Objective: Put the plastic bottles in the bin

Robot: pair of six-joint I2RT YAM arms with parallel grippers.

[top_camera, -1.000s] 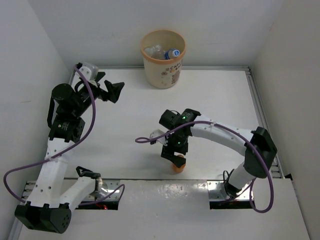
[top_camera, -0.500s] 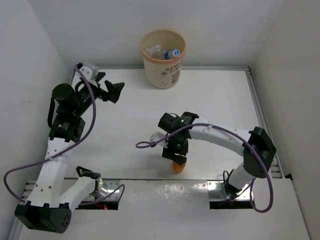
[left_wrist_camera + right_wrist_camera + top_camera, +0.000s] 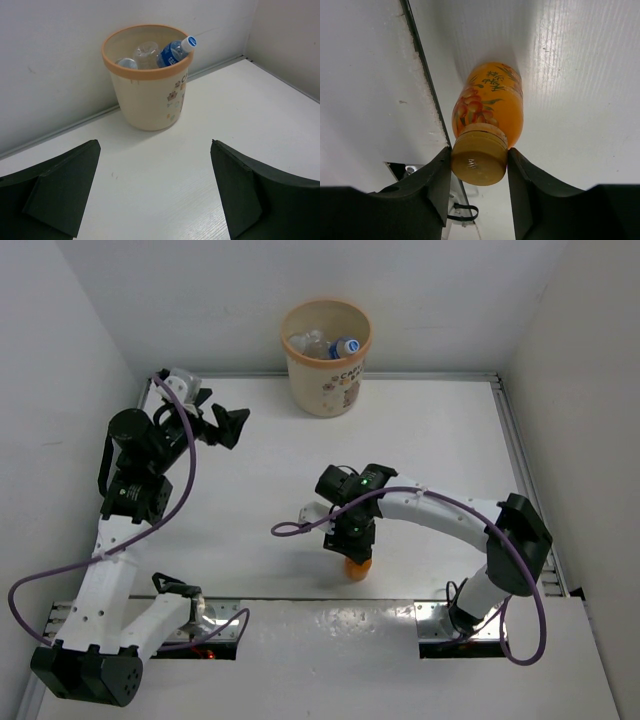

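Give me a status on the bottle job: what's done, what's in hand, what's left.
Done: several bottles sit in the bin, including a blue-labelled bottle. In hand: the right end effector is closed on the cap of the orange bottle, near the front edge of the table. Left: lift it and drop it in the bin. The left end effector is open and empty; no other loose bottles show.

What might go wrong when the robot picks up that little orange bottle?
1. The right gripper seems to pinch only the yellow cap of the small orange plastic bottle, so it may slip or swing.
2. The bottle lies beside a dark seam in the table; dropped, it might roll there.
3. The round cream plastic bin stands far away, and a blue-labelled clear bottle pokes above its rim.
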